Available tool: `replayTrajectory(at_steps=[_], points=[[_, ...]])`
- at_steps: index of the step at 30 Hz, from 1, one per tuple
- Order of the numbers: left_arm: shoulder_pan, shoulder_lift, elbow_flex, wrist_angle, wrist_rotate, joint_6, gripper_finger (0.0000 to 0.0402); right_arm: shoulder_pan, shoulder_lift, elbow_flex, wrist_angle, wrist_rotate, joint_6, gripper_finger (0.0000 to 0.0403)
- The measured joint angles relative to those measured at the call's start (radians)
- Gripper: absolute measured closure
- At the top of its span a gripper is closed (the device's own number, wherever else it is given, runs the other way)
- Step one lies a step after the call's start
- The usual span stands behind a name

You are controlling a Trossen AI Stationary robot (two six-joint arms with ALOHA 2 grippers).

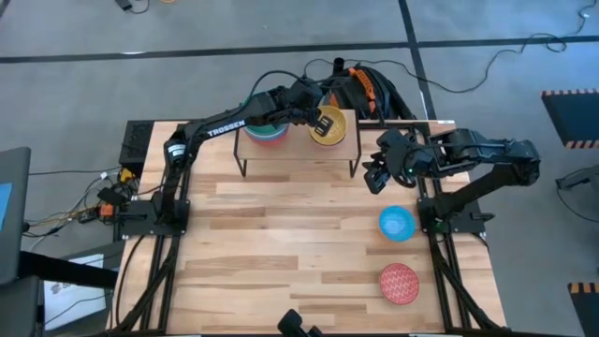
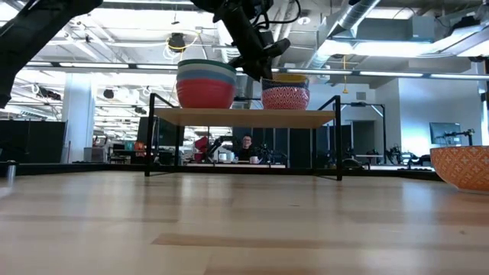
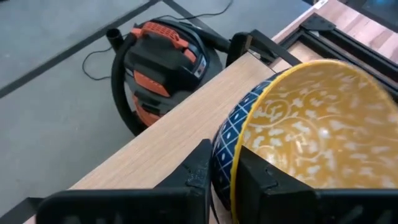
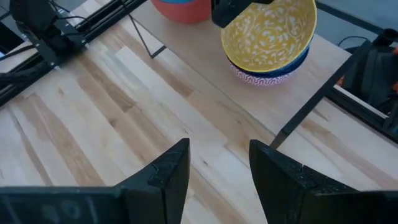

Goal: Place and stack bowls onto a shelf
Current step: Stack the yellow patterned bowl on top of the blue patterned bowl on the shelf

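Note:
The shelf (image 1: 299,150) stands at the table's far edge. On its left part is a stack of bowls (image 1: 267,131), a red one at the bottom (image 2: 206,93). On its right part a blue-white patterned bowl with a yellow inside (image 1: 329,128) sits in a pink-red patterned bowl (image 2: 285,98). My left gripper (image 1: 316,118) is over that pair and shut on the upper bowl's rim. My right gripper (image 1: 377,174) is open and empty above the table, right of the shelf. A blue bowl (image 1: 397,223) and a red patterned bowl (image 1: 399,284) sit on the table at the right. My left gripper pinches the rim of the blue-white patterned bowl (image 3: 231,186) on the side toward the left stack. One finger (image 3: 200,169) is outside on the blue wall, one (image 3: 264,180) inside on the yellow. The fingers slant down from the table's left. The bowl rests nested in the pink-red patterned bowl (image 4: 261,78).
A black and orange vacuum (image 3: 165,59) stands on the floor behind the shelf. The shelf's black legs (image 4: 298,118) stand near my right gripper (image 4: 219,155). The table's middle and left show bare wood (image 1: 281,243). A person sits far off in the room (image 2: 246,145).

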State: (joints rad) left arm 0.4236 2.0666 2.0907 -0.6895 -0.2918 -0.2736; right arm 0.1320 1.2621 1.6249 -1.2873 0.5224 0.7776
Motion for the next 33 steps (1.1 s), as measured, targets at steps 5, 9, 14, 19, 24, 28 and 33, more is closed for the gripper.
replayTrajectory(at_steps=[5,9,14,19,24,28,33], points=[[0.0,0.0,0.0,-0.001,0.001,0.001,0.0361,-0.004,0.0,0.0,0.0,0.0,0.0,0.0212],[0.0,0.0,0.012,-0.011,0.003,-0.001,0.0348,-0.005,0.0,0.0,0.0,0.0,0.0,0.0212],[0.0,-0.001,0.079,-0.014,-0.004,0.013,0.0333,-0.037,0.003,0.0,-0.002,0.0,-0.001,0.0212],[0.0,-0.005,0.108,-0.023,-0.023,0.026,0.0329,-0.055,0.003,0.0,-0.003,0.0,0.007,0.0212],[-0.001,-0.004,0.068,-0.065,0.005,0.024,0.0334,-0.054,0.003,0.0,-0.003,-0.001,0.008,0.0212],[-0.001,-0.005,0.051,-0.072,0.023,0.005,0.0338,-0.062,0.003,0.0,-0.001,0.0,0.008,0.0212],[0.0,-0.004,0.032,-0.086,0.047,0.002,0.034,-0.077,0.003,0.0,-0.001,-0.001,0.008,0.0212]])
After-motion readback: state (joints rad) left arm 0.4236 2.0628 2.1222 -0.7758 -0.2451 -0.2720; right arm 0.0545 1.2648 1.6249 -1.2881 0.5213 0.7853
